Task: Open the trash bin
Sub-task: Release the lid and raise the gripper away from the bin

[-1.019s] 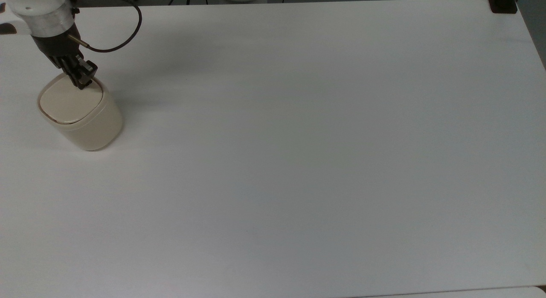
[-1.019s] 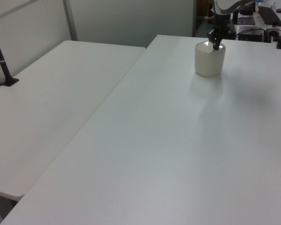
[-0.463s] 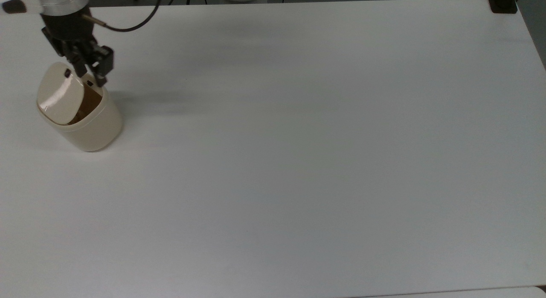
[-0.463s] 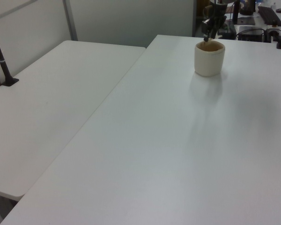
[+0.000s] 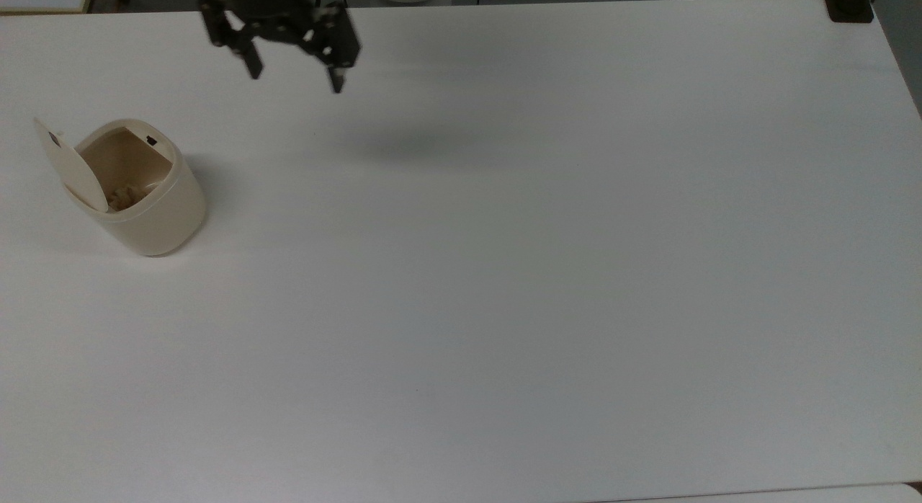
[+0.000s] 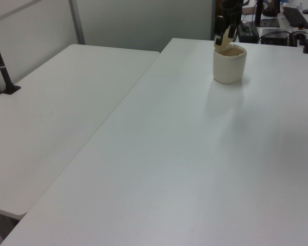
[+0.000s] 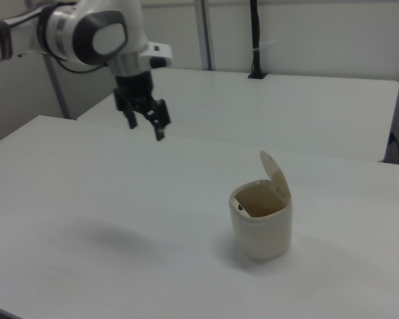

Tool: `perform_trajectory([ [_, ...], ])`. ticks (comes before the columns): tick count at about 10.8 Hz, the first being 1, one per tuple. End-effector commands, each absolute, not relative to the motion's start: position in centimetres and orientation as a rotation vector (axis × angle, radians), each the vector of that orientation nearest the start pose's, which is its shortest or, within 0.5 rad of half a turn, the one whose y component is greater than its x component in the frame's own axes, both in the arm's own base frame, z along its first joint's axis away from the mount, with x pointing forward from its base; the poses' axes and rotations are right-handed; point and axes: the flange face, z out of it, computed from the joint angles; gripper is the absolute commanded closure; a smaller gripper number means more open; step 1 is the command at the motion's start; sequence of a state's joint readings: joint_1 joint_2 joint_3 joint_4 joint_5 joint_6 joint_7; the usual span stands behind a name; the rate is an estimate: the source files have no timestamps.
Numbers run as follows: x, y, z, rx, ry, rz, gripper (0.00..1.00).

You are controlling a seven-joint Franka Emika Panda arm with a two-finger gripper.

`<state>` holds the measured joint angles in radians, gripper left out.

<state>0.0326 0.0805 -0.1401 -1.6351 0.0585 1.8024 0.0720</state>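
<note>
Tool [image 5: 294, 74] of mine hangs spread wide and empty above the desk [image 5: 504, 272], well apart from the bin [image 5: 148, 200] standing lid-up toward the top view's left.

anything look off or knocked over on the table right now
Nothing stands out. The trash bin stands upright on the table, its lid swung up on the hinge, some light scraps inside. The pincer hangs open, well clear of the bin.

Trash bin [image 5: 148, 200] [image 6: 229, 64] [image 7: 261, 229]: cream-beige, rounded, upright on white table near top view's left edge. Hinged lid [image 5: 61, 164] [image 7: 274, 174] raised, interior exposed, pale scraps inside.
</note>
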Motion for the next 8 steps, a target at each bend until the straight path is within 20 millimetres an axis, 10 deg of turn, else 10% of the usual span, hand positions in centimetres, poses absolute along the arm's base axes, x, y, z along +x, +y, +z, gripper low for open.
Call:
perform_trajectory([
  [1,58.6,-0.8,57.8,-3.106,0.054,-0.07,0.0],
  [8,57.9,1.2,57.1,-3.122,0.006,0.032,0.0],
])
